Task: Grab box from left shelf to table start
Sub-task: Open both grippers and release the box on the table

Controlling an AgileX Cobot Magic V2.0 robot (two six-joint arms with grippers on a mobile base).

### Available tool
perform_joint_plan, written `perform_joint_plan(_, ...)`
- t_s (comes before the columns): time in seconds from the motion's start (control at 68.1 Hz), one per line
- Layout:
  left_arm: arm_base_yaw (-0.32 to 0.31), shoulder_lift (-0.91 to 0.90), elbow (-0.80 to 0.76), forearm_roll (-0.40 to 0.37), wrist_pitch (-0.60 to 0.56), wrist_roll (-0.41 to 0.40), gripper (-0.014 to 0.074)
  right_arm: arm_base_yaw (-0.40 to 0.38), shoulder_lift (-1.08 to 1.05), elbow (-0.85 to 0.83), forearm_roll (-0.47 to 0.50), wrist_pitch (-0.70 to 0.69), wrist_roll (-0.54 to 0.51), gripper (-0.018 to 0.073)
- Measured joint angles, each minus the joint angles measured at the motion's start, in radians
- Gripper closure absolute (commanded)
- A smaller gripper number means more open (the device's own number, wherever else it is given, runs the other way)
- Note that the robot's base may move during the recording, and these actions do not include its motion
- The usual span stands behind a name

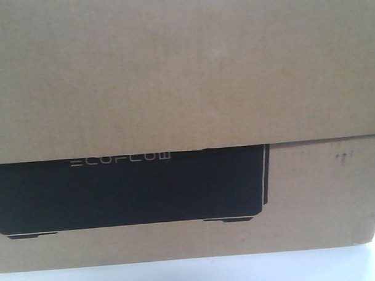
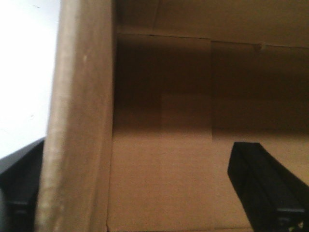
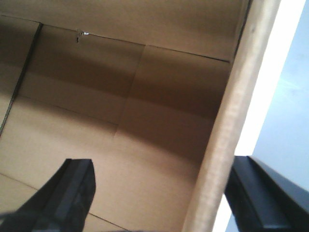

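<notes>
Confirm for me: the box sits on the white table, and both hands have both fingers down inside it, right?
Not quite. The box does sit on the white table, but each hand straddles a side wall: the left hand and the right hand each have one finger inside and one outside, as both wrist views show.

You are seeing little of the room: the white table (image 1: 253,271) is showing as a near strip along the bottom of the front view, and bright glare (image 2: 24,63) is washing out the left wrist view's left side.
</notes>
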Motion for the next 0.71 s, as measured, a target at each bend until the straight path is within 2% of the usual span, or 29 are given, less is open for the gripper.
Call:
perform_joint_plan(0.162,0.0,0.004,-0.052,0.0,0.046,0.0,0.0027,-0.011,0.0,-0.065,-0.002,0.045,-0.002,-0.0065)
perform_joint_plan(0.353,-0.003,0.004,-0.17,0.041,0.123,0.001,0.0027,-0.011,-0.015,-0.155,-0.012,0.086,0.006,-0.0063)
perform_joint_plan(0.411,-0.003,-0.003,-0.206,0.051,0.143,0.002,0.0027,-0.011,-0.033,-0.17,-0.014,0.088,0.017,-0.0038)
perform_joint_plan(0.499,-0.003,-0.037,-0.233,0.055,0.155,0.002,0.0028,-0.011,-0.074,-0.181,-0.034,0.088,0.029,0.0072)
perform_joint_plan(0.588,-0.004,-0.102,-0.237,0.06,0.156,0.003,0.0055,-0.011,-0.132,-0.183,-0.069,0.093,0.032,0.023)
perform_joint_plan(0.705,-0.003,-0.246,-0.196,0.072,0.146,0.005,0.0206,-0.011,-0.235,-0.141,-0.127,0.092,0.033,0.0498)
